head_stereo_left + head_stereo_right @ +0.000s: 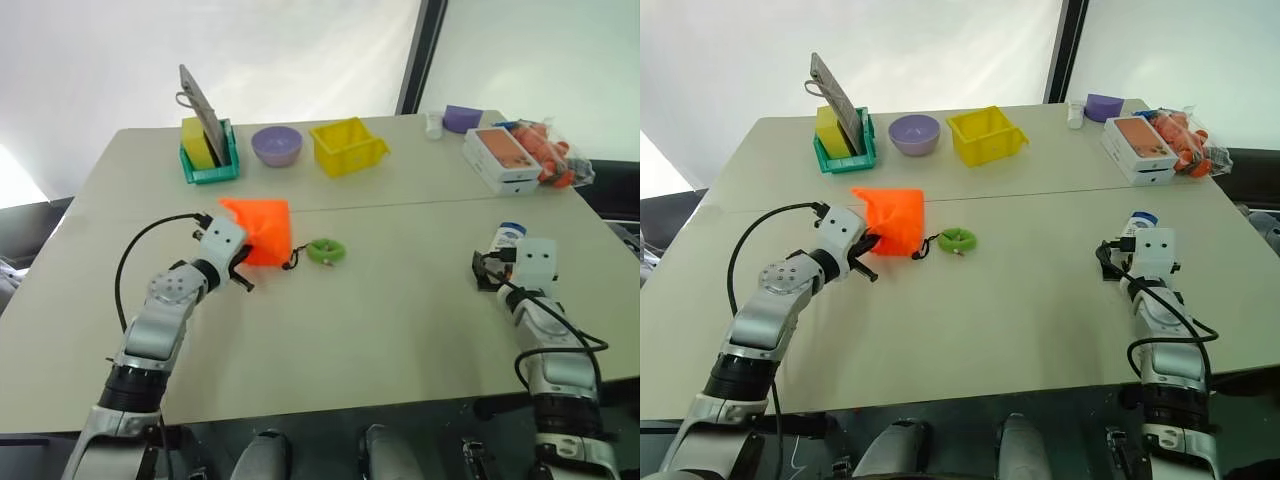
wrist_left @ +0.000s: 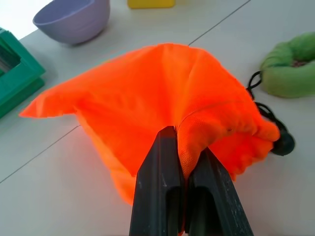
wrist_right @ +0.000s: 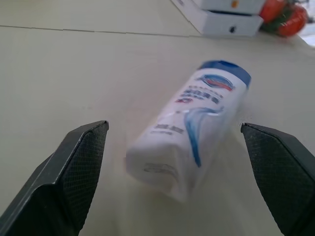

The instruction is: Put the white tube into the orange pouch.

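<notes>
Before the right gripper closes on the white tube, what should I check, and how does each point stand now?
1. Left gripper shut on the orange pouch: ok.
2. Right gripper open wide: ok.
3. White tube lies between the right gripper's fingers, untouched: ok.
4. Tube lies flat on the table, blue cap pointing away from the gripper: ok.
5. Pouch mouth open enough for the tube: cannot tell.
6. Green ring and cord lie beside the pouch, away from the tube: ok.
</notes>
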